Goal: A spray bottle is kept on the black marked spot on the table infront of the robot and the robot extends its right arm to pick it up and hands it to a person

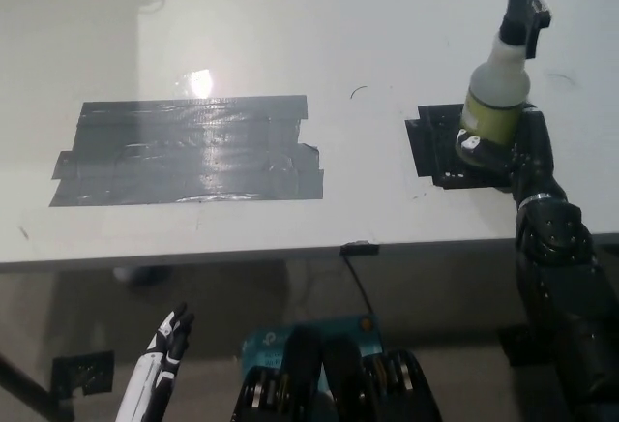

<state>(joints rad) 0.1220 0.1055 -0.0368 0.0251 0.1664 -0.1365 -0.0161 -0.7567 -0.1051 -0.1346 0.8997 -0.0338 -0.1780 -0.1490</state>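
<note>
The spray bottle (497, 93) has a translucent body with yellowish liquid and a black trigger head. It stands upright at the table's right, over the black marked spot (428, 148). My black right hand (505, 154) reaches in from the bottom right, its fingers wrapped around the bottle's lower part. Whether the bottle's base still touches the spot is hidden by the hand. My white left hand (162, 362) hangs below the table's front edge at the lower left, fingers apart and holding nothing.
A large patch of grey tape (189, 151) lies on the white table (319, 35) left of centre. The table's front edge (290, 253) runs across the picture, with a small black clip (359, 247) on it. Floor lies below.
</note>
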